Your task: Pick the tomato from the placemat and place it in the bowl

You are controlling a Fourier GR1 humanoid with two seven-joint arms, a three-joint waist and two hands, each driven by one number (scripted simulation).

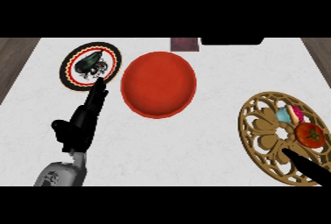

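Nothing lifted yet: the tomato [311, 134] sits on the gold placemat [258, 127] at right, beside a cupcake [289, 115]. Right hand [309, 168], fingers straight, points at it from below; the red bowl [158, 84] waits mid-table. Left hand [84, 120] stretches open toward the upper-left plate [68, 70].

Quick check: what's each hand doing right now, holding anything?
Left hand: open, fingers straight, holding nothing.
Right hand: open, fingers straight, short of the tomato, holding nothing.

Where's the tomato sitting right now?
In the head view the round red tomato lies at the right on the gold openwork placemat, beside a small teal-and-pink cupcake, just beyond the right robot hand.
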